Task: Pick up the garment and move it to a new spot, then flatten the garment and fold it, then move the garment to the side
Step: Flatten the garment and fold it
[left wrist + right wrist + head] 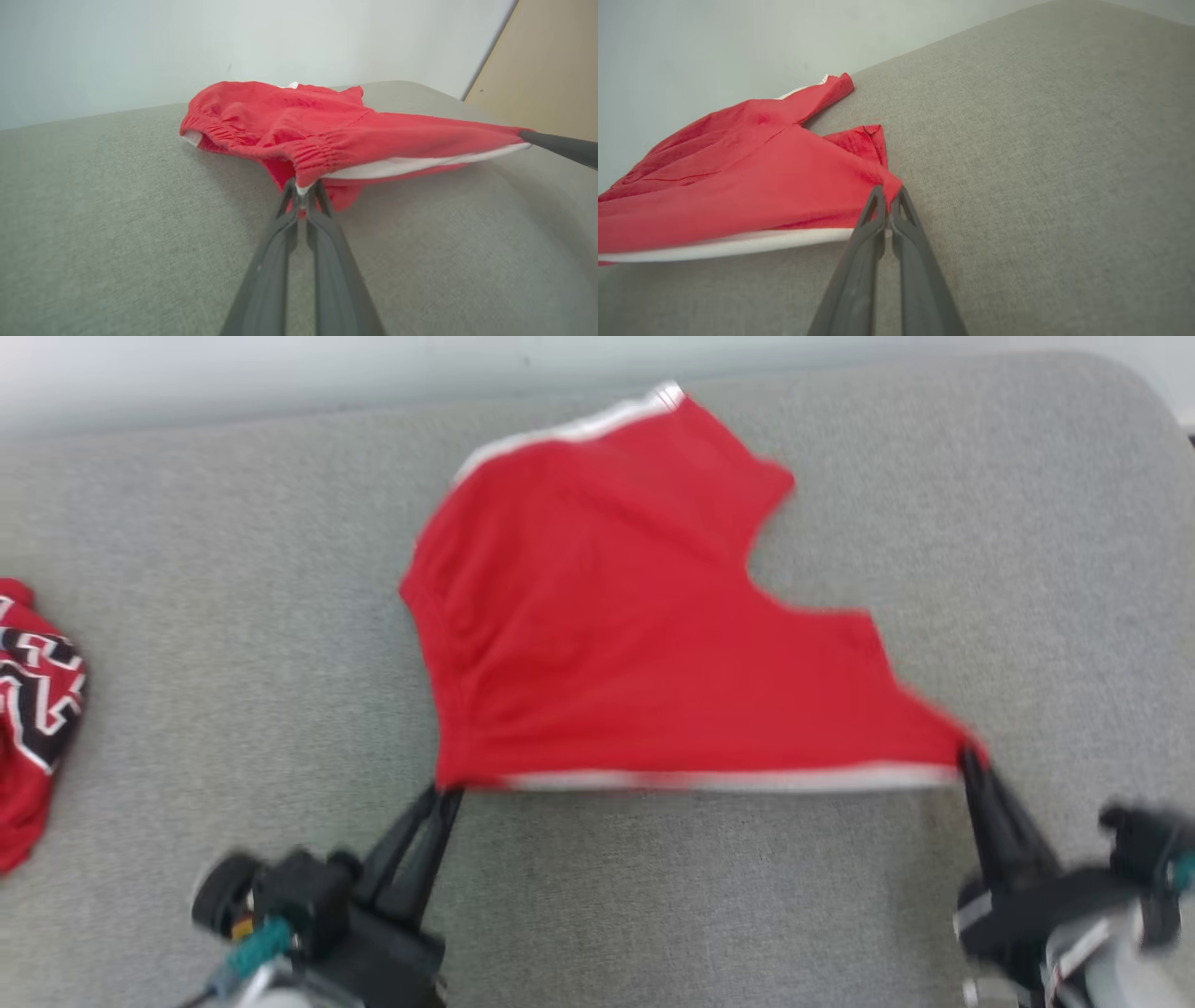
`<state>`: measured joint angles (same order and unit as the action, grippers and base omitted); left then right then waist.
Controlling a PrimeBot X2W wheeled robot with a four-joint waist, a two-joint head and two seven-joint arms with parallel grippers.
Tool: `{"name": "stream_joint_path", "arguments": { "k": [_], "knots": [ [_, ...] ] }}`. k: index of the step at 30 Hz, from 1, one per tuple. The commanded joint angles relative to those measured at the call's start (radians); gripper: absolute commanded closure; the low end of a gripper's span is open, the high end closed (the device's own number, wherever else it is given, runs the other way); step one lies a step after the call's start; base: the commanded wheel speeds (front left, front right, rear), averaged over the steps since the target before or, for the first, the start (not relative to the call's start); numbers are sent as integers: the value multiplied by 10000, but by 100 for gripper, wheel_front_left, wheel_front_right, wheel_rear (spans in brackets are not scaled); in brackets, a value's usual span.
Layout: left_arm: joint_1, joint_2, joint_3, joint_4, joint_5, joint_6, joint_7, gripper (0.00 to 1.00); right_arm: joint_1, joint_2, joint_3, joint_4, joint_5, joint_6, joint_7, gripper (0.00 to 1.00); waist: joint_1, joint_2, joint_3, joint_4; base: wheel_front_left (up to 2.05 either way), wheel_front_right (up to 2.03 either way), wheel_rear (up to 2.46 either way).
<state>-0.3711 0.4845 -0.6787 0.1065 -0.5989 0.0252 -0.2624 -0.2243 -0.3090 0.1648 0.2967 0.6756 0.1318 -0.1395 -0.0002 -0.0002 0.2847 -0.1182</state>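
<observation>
Centre of the head view: red shorts (607,625) with white trim, spread over the grey upholstered surface (233,569). The left gripper (446,793) is pinched tight on the lower-left corner, at the gathered elastic. The right gripper (969,761) is pinched equally tight on the lower-right corner. The white-trimmed edge (728,779) runs taut and nearly straight between them. The left wrist view shows this near edge raised off the surface, while the far part of the cloth rests on it. A second garment (33,709), red with black-and-white lettering, lies bunched at the left edge of the frame, well apart. Assessment: the flattening step appears to be in hand — both corners are held and the cloth is drawn out, though ridges remain near the left side. The next move likely calls for lowering the taut edge evenly, keeping tension across both corners, then releasing only once the cloth lies flat enough to fold.
</observation>
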Motion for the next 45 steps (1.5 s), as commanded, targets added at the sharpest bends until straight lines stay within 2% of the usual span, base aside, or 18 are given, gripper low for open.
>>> {"name": "stream_joint_path", "arguments": {
  "k": [1,7,12,20,26,32,45],
  "knots": [
    [358,-34,135,85,153,-39,-34,100,418,26,-195,-71,-143,-24,70,100,2,2,-269,199,0,0,0],
    [1539,-373,809,360,600,-317,-34,100,2575,723,-894,-814,-485,-25,575,100,2,2,-651,449,0,0,0],
    [2413,-554,1404,429,941,-443,-36,100,3779,1257,-1344,-1442,-785,-27,969,100,2,2,-778,423,0,0,0],
    [3008,-832,1682,144,1598,-603,-35,100,4122,1779,-1741,-2720,-1090,-27,1405,100,2,2,-818,485,0,0,0],
    [2805,-1165,1756,-307,2078,-784,-35,100,3350,1356,-1902,-3284,-1342,-25,1718,100,2,2,-916,595,0,0,0],
    [2302,-1322,1797,-541,2389,-1056,-35,100,1941,809,-1816,-3088,-1422,-26,2022,100,2,2,-831,834,0,0,0],
    [-19,-1858,1574,681,2348,-1496,-35,100,-2522,-55,-966,-254,-1253,-24,2035,100,2,2,39,1419,0,0,0]
  ]
}}
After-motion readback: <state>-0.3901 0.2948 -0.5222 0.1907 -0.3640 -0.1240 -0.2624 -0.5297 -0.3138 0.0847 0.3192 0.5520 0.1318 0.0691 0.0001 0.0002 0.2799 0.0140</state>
